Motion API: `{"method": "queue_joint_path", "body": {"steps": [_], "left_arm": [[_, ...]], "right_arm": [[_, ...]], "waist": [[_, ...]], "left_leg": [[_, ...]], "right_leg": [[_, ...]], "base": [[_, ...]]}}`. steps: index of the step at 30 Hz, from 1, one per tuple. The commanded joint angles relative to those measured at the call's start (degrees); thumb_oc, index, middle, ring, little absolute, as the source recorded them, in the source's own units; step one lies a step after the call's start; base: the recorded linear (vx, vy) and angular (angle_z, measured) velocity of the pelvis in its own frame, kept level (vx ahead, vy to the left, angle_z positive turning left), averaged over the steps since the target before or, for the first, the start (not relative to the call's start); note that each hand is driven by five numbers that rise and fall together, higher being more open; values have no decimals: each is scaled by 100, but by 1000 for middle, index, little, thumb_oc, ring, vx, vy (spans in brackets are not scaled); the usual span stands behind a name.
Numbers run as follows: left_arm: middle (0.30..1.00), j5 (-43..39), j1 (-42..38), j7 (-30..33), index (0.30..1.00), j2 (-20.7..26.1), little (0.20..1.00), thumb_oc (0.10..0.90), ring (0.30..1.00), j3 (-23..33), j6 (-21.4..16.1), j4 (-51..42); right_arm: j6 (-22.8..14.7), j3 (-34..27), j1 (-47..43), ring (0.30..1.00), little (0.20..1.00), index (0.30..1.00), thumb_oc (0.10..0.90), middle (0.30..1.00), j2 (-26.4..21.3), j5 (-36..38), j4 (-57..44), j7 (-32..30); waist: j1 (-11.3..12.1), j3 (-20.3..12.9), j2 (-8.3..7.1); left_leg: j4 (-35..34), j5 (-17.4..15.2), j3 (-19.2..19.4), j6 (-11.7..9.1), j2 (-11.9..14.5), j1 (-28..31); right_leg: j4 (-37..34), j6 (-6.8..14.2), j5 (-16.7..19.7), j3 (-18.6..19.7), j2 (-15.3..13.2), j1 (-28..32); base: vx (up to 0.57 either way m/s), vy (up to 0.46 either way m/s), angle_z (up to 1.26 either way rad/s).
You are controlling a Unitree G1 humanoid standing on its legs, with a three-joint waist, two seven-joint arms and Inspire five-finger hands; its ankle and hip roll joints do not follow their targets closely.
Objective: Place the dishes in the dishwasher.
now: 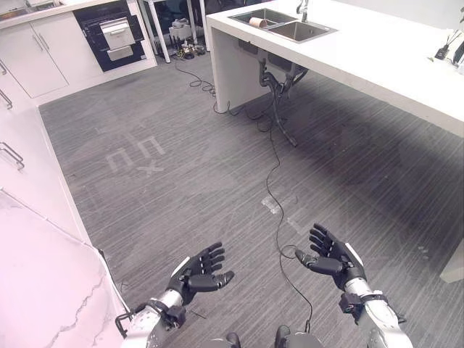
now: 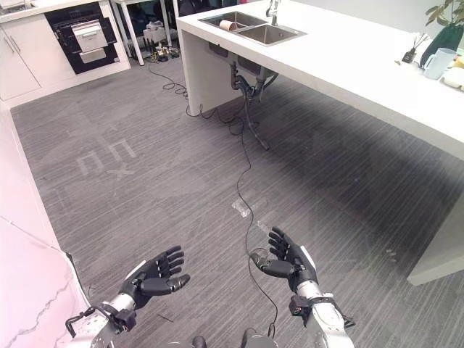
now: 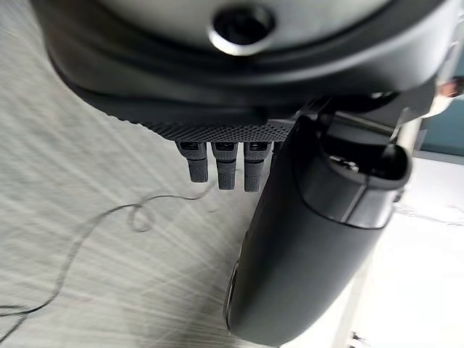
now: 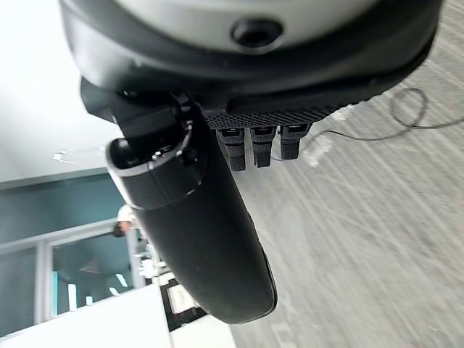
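Note:
My left hand point(image 1: 199, 272) and right hand point(image 1: 330, 257) hover well above the grey floor, palms facing each other, both open and empty. The left wrist view shows straight fingers point(image 3: 217, 167) and the thumb point(image 3: 312, 232) with only floor past the fingers; the right wrist view shows the same, fingers point(image 4: 254, 148) and thumb point(image 4: 196, 232). A dark built-in appliance point(image 1: 109, 32) with a pale drawer front stands far off at the back left. A small brownish item point(image 1: 257, 22) lies in the sink point(image 1: 290, 27). A pale mug point(image 2: 440, 61) stands at the island's far right.
A white island counter point(image 1: 377, 54) runs along the right, with pipes point(image 1: 279, 87) hanging under the sink. White cabinets point(image 1: 36, 58) line the left, and a white worktop point(image 1: 43, 290) sits at my lower left. A thin cable point(image 1: 275, 188) trails across the floor.

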Motion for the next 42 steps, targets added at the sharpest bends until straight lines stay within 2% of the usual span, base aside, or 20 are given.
{"method": "queue_joint_path", "body": {"steps": [1, 4, 6, 8, 11, 15, 19, 23, 25, 26, 34, 36, 38, 40, 41, 42], "left_arm": [[900, 195, -241, 154, 900, 198, 900, 800, 900, -41, -424, -198], [900, -2, -302, 238, 900, 118, 900, 800, 900, -70, -424, 115], [900, 127, -291, 630, 900, 50, 900, 800, 900, -46, -236, 316], [900, 507, -352, 1207, 900, -15, 900, 800, 900, 13, -407, 759], [900, 483, -371, 1350, 900, -83, 900, 800, 900, 92, -400, 905], [900, 901, -448, 1538, 900, -150, 900, 800, 900, 37, -239, 1231], [900, 1359, -627, 1859, 900, -337, 900, 800, 900, -89, -130, 2082], [900, 1368, -671, 1989, 900, -469, 900, 800, 900, -135, -20, 2620], [900, 1352, -689, 2058, 900, -515, 900, 800, 900, -95, 26, 2840], [900, 1303, -682, 2105, 900, -517, 900, 800, 900, -64, 10, 2898], [900, 1087, -659, 2052, 900, -568, 900, 800, 900, 29, -82, 2873], [900, 1168, -686, 2064, 900, -580, 900, 800, 900, 28, -163, 2883], [900, 1157, -762, 1995, 900, -565, 900, 800, 900, 41, -219, 2865], [900, 1182, -808, 1978, 900, -568, 900, 800, 900, 70, -240, 2902], [900, 1223, -807, 1962, 900, -586, 900, 800, 900, 79, -263, 2940], [900, 1270, -809, 1960, 900, -600, 900, 800, 900, 96, -272, 2954]], "right_arm": [[-303, 30, -319, 900, 900, 900, 800, 900, -51, 378, -62, 94], [-293, 98, -366, 900, 900, 900, 800, 900, -48, 379, 231, 21], [-258, 82, -380, 900, 900, 900, 800, 900, -15, 403, 479, -97], [-280, 83, -403, 900, 900, 900, 800, 900, 12, 493, 786, -42], [-289, 99, -397, 900, 900, 900, 800, 900, 6, 321, 890, -135], [-176, 151, -460, 900, 900, 900, 800, 900, -22, 182, 1308, -277], [-72, 275, -600, 900, 900, 900, 800, 900, 20, 204, 2097, -346], [-162, 252, -661, 900, 900, 900, 800, 900, 67, 108, 2670, -245], [-345, 231, -683, 900, 900, 900, 800, 900, 75, 262, 2877, -57], [-455, 208, -680, 900, 900, 900, 800, 900, 71, 541, 2806, 60], [-515, 20, -586, 900, 900, 900, 800, 900, 43, 718, 2806, 366], [-482, 12, -608, 900, 900, 900, 800, 900, 17, 559, 2855, 510], [-512, 13, -634, 900, 900, 900, 800, 900, -45, 475, 3007, 548], [-472, 8, -688, 900, 900, 900, 800, 900, -57, 507, 3209, 536], [-479, -5, -716, 900, 900, 900, 800, 900, -60, 485, 3334, 539], [-474, -15, -753, 900, 900, 900, 800, 900, -65, 461, 3402, 531]], "waist": [[3, -207, 50], [3, -176, 56], [16, -152, 61], [14, -143, 53], [7, -123, 51], [11, -89, 54], [15, -84, 66], [10, -85, 73], [7, -71, 85], [-7, -46, 98], [-110, 46, 122], [-112, 116, 48], [29, 300, -213], [104, 414, -193], [121, 441, -143], [158, 466, -77]], "left_leg": [[8, -424, 282, -318, 211, 147], [8, -435, 288, -321, 214, 176], [8, -441, 293, -336, 229, 194], [8, -443, 295, -357, 245, 208], [8, -434, 311, -379, 285, 199], [8, -377, 292, -448, 353, 124], [8, -347, 221, -511, 380, 78], [8, -353, 220, -529, 410, 115], [8, -349, 216, -536, 426, 129], [8, -337, 215, -548, 448, 130], [8, -323, 346, -562, 484, 315], [8, -194, 496, -508, 404, 461], [67, 400, 685, -510, 204, 450], [226, 589, 758, -549, 251, 109], [28, 513, 722, -615, 222, 113], [8, 587, 825, -547, 283, -58]], "right_leg": [[73, 465, -789, 262, 8, 339], [73, 448, -805, 255, 22, 360], [73, 443, -818, 232, 27, 381], [73, 431, -837, 211, 39, 404], [73, 421, -860, 200, 49, 411], [73, 396, -893, 159, 83, 408], [73, 358, -951, 146, 141, 421], [73, 332, -968, 144, 159, 454], [73, 303, -979, 131, 170, 478], [73, 282, -988, 124, 180, 487], [73, 185, -1049, 147, 223, 529], [73, 117, -1028, 232, 197, 565], [73, 32, -979, 418, 26, 694], [73, 7, -1024, 464, 91, 797], [73, 46, -1157, 482, 142, 930], [73, 27, -1099, 443, 193, 898]], "base": [[0, 0, 0], [0, 0, 0], [27, -43, 2], [43, -59, 3], [26, -43, 2], [-5, -75, 3], [18, -73, 4], [46, -46, 1], [45, -60, 1], [30, -58, 2], [36, -40, 3], [115, -59, 1], [154, -102, 1], [231, -3, 45], [245, 95, 84], [471, 200, 60]]}}
